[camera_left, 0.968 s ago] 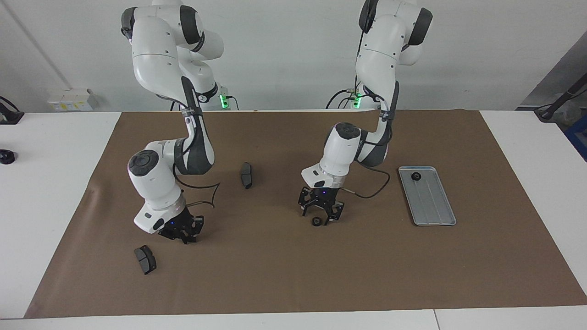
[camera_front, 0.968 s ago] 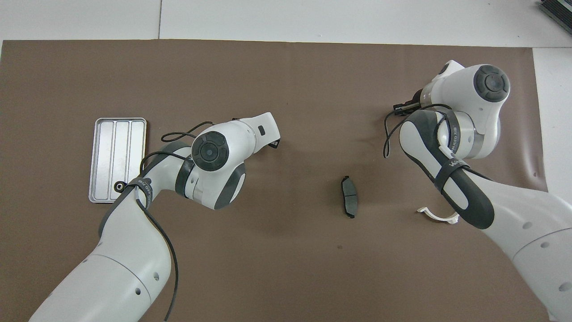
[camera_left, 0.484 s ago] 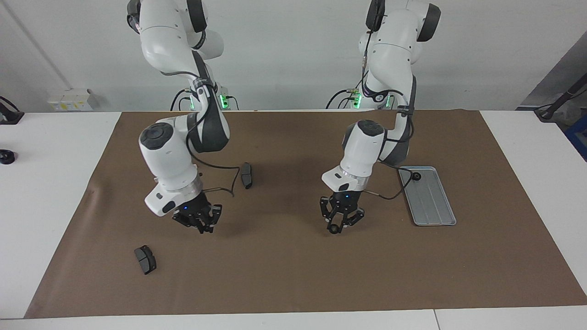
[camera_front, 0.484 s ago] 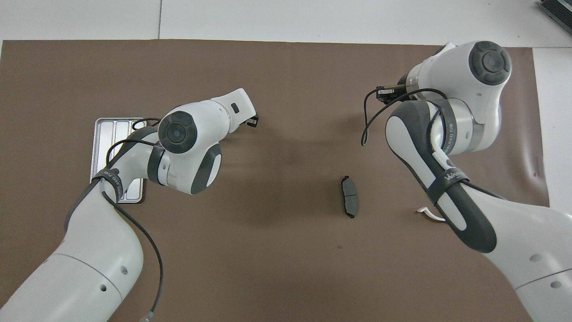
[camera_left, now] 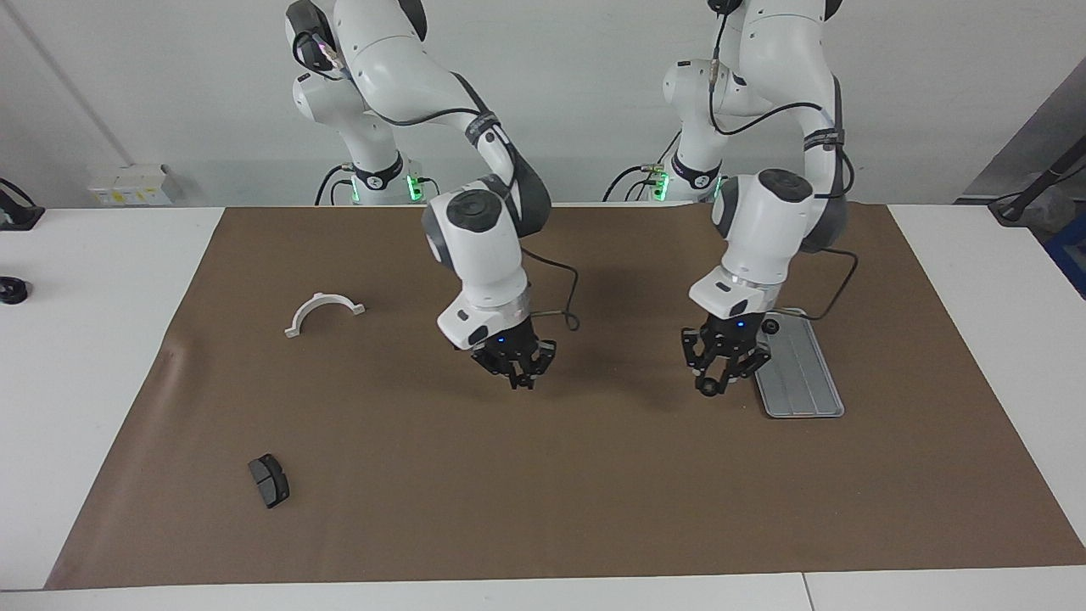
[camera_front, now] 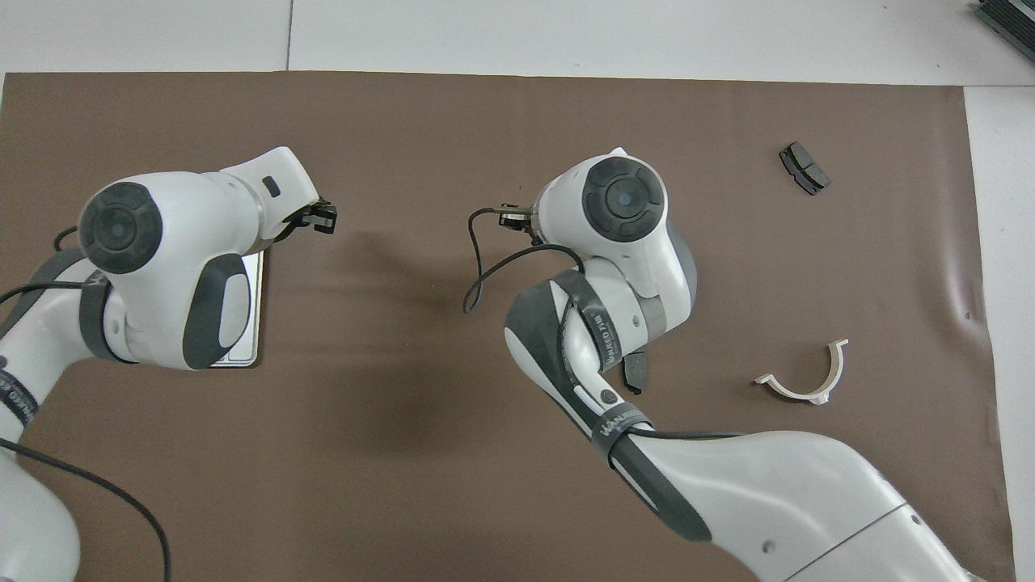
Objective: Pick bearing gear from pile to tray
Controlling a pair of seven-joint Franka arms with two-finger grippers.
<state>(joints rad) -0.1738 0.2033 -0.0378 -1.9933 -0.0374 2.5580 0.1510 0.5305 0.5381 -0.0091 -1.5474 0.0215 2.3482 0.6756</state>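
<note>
Now, line by line:

Left gripper [camera_left: 711, 383]: raised over the brown mat [camera_left: 543, 475], just beside the tray's edge toward the middle of the worktop. Its fingertips are nearly together, pinching a small black round gear [camera_left: 706, 387] that hangs at the tips.

Right gripper [camera_left: 517, 374]: raised over the middle of the mat, fingertips a little apart, most likely with something small between them. In the overhead view only its black tip shows past the white wrist [camera_front: 513, 217].

Tray [camera_left: 802, 373]: silver-grey, grooved lengthwise, flat on the mat toward the left arm's end of the worktop. The left arm covers most of it from above, where only a strip of its edge shows [camera_front: 252, 323].

Gear in tray [camera_left: 769, 325]: a second small black round gear lies at the tray's end nearer the robots.

White half-ring bracket [camera_left: 323, 311]: on the mat toward the right arm's end, well apart from both grippers.

Brake pad [camera_left: 269, 479]: dark grey, toward the right arm's end, farther from the robots than the bracket.

Second brake pad [camera_front: 635, 373]: only a dark end shows under the right arm in the overhead view.
</note>
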